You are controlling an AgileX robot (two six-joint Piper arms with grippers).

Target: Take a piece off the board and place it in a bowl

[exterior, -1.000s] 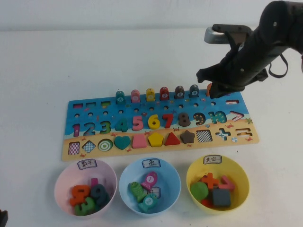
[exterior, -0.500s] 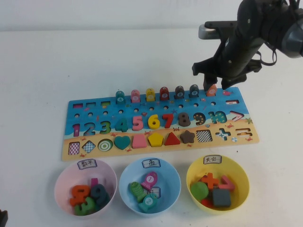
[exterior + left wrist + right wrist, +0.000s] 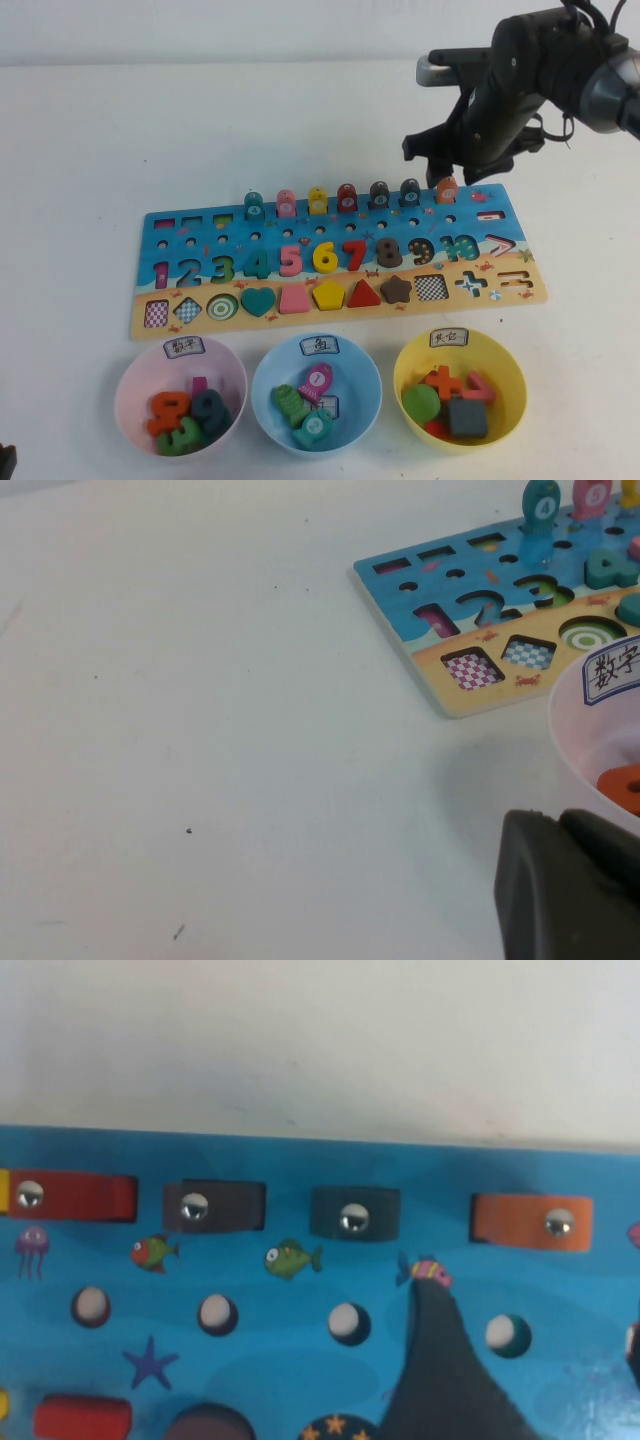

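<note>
The right gripper has just moved: I see the piece (image 3: 446, 189) pegged at the board (image 3: 180, 318) far edge, the right gripper (image 3: 452, 170) released above it, the bowl (image 3: 270, 385) waiting, the left gripper (image 3: 565, 885) parked, grip unreadable.

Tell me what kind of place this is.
Probably a robot test bench: a bare white table with a children's number board and three labelled sorting bowls; the right gripper hovers open over the orange peg.

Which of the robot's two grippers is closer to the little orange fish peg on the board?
The right one. The right gripper hangs open just above the orange fish peg at the board's far edge. The left gripper sits low beside the pink bowl, far away.
</note>
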